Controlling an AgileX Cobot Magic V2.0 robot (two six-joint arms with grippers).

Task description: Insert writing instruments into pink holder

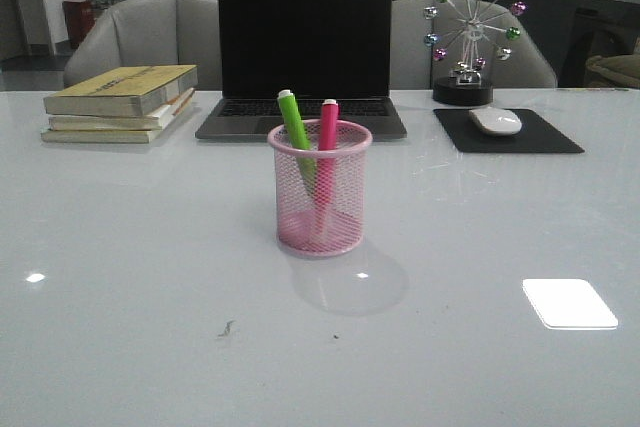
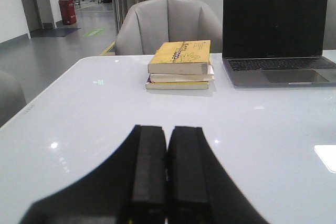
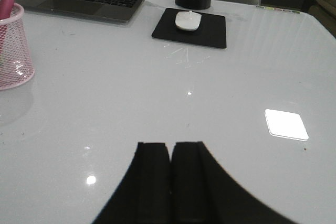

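closed fingers, books, laptop

The setting was an office: a glossy white desk held an open laptop, a stack of books, a white mouse on a black mouse pad, and a desk ornament of coloured balls, with grey padded chairs behind
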